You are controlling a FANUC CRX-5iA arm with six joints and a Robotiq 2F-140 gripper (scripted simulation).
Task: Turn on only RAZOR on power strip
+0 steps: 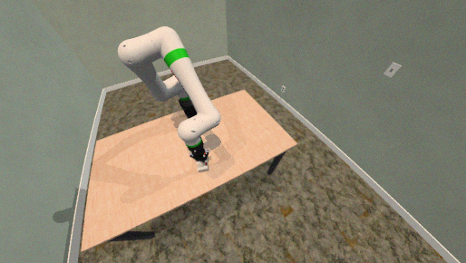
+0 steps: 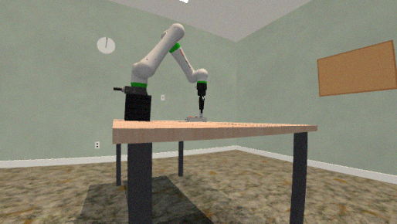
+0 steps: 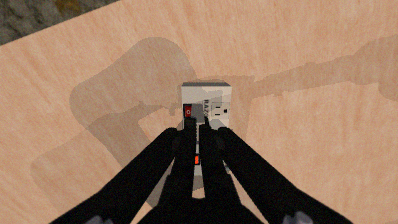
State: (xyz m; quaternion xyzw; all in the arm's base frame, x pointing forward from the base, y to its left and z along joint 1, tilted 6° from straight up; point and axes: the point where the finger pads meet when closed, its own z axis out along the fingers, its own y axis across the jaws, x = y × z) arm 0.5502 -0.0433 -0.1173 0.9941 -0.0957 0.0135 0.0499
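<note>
Pale green walls [image 2: 58, 116] enclose the room, with a white baseboard [image 2: 201, 151] along their foot. The floor [image 2: 239, 185] is mottled brown carpet. A light wood bench [image 2: 216, 129] stands on dark legs [image 2: 299, 174]. A round clock [image 2: 106, 45] hangs on 1 wall, a cork board [image 2: 357, 69] on another. A white outlet [image 2: 96, 144] sits low down.

Power strip [image 3: 206, 102]: small, light grey block, lying flat on the wooden table [image 3: 310, 165], face up, near table centre. A red rocker switch [image 3: 188, 110] sits at its left edge, beside a socket. Second red-orange switch [image 3: 197, 160] shows lower down. Label partly legible, "RA".
</note>
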